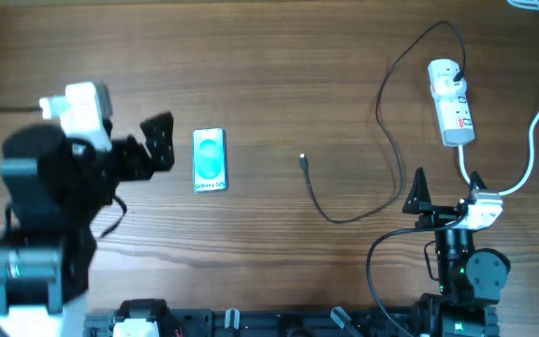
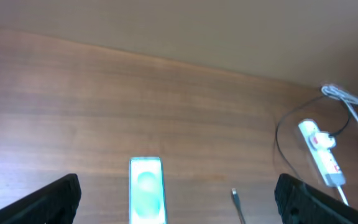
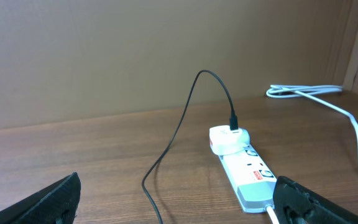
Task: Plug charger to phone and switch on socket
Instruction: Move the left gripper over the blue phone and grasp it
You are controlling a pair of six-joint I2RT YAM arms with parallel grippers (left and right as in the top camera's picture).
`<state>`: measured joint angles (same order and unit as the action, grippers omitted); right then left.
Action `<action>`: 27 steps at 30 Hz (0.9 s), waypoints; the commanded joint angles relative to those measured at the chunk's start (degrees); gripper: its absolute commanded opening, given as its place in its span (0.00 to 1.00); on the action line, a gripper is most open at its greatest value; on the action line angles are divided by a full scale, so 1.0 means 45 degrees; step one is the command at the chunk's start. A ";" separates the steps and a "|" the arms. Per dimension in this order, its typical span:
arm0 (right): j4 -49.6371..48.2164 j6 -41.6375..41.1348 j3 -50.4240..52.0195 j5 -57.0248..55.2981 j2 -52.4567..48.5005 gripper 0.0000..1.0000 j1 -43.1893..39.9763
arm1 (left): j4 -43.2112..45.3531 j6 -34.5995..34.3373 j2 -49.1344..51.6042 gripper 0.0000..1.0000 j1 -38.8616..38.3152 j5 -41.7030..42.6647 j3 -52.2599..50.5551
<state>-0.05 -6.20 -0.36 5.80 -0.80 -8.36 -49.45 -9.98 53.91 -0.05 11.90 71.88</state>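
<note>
Phone [image 1: 210, 159] lies left of centre, charger tip [image 1: 303, 162] loose mid-frame, socket [image 1: 451, 103] upper right. Left hand [image 2: 176, 186] and right hand [image 1: 445, 193] both gape wide, empty. Pinch the cable just behind its tip, squarely; the phone's port probably faces the frame's bottom.

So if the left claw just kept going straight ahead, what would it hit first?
Probably the phone, lying flat just ahead of the left gripper; its height above the table is unclear.
</note>
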 commanded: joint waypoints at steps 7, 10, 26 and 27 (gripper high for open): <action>-0.0068 -0.0078 0.0015 0.0160 0.0049 1.00 -0.0039 | -0.1870 -0.0641 0.6921 1.00 -0.2871 -0.2710 0.1331; -0.0068 -0.0083 0.0015 0.0155 0.0049 1.00 -0.0039 | -0.1744 -0.0641 0.8738 1.00 -0.2934 -0.2613 0.1331; -0.0068 -0.0078 0.0015 0.0155 0.0049 1.00 -0.0039 | 0.0685 -0.0695 1.2881 1.00 -0.2943 -0.2516 -0.0889; -0.0068 -0.0078 0.0015 0.0155 0.0049 1.00 -0.0039 | 0.0937 -0.0695 1.2881 1.00 -0.2943 -0.2516 -0.1146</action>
<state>-0.08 -6.20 -0.36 5.80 -0.80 -8.36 -47.11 -12.73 111.09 -13.08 0.78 69.82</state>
